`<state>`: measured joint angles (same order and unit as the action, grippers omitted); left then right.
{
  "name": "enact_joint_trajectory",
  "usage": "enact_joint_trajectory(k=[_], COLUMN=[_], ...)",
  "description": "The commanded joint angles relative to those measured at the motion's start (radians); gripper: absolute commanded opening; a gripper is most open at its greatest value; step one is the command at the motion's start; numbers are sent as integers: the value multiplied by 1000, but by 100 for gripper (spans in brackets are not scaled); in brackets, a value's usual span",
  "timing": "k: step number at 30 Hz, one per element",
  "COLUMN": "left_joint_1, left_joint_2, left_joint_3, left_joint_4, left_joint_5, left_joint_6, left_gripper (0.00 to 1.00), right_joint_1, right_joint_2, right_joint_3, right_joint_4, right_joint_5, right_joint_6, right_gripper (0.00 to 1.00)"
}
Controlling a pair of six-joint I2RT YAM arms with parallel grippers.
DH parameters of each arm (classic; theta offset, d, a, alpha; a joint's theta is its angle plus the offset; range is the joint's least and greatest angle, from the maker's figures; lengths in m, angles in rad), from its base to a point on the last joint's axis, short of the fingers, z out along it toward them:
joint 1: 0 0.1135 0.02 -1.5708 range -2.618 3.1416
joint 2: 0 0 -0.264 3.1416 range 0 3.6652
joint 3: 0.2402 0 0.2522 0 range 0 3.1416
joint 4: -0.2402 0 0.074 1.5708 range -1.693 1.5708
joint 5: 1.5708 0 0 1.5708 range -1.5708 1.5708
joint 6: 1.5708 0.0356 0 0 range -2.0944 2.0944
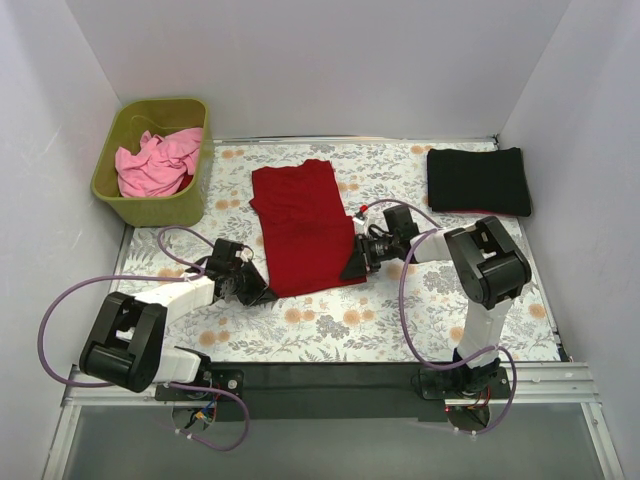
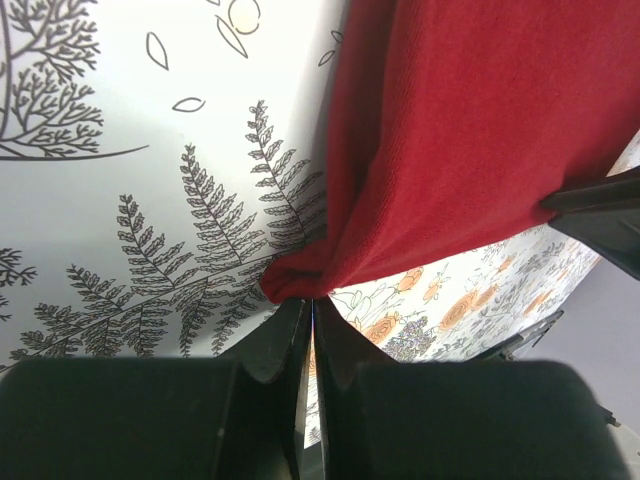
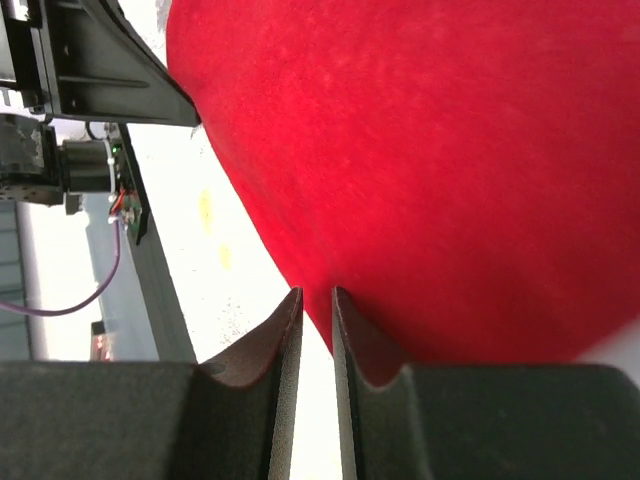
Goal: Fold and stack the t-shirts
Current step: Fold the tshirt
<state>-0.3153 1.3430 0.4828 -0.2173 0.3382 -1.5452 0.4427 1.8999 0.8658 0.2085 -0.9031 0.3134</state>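
Up close, left gripper [image 2: 310, 303] pinched tight on a bunched corner of the dark red t-shirt [image 2: 470, 130], at its near-left edge. Right gripper [image 3: 315, 295] at the near-right edge of the same shirt, fingers almost together with a thin slit between; no telling of any cloth caught there. Shirt spread flat mid-table on the floral table cloth [image 1: 400, 320]. Folded black t-shirt [image 1: 478, 180] far right; crumpled light pink t-shirt [image 1: 155, 160] inside the olive-green bin [image 1: 150, 210] far left

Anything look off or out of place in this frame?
Nothing spilled or damaged. The dark red t-shirt lies slightly skewed on the floral cloth, its near-left corner bunched in the left tool. The pink t-shirt sits crumpled in the bin.
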Motion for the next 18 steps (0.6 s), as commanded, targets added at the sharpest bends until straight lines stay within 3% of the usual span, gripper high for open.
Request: enact_joint_trajectory(k=[1, 8, 12, 13, 16, 18], left_joint_1=[12, 12, 12, 12, 12, 7], left_joint_2=[-4, -44, -122, -143, -209, -226], left_joint_3=[-26, -18, 39, 48, 69, 74], left_joint_4=[-60, -82, -163, -203, -252, -264], left_joint_5=[-53, -64, -111, -128, -179, -202], left_joint_6=[17, 23, 54, 56, 57, 53], left_gripper=[7, 12, 27, 36, 50, 57], right_joint_1=[-50, -121, -119, -119, -108, -98], right_joint_2=[-51, 5, -57, -111, -224, -280], right_joint_3=[-25, -65, -36, -33, -30, -36], right_joint_4=[-21, -57, -194, -207, -286, -304], right_joint_5=[-2, -14, 56, 102, 215, 283], right_joint_6=[-56, -91, -145, -146, -146, -139], right_gripper=[22, 22, 22, 22, 23, 30])
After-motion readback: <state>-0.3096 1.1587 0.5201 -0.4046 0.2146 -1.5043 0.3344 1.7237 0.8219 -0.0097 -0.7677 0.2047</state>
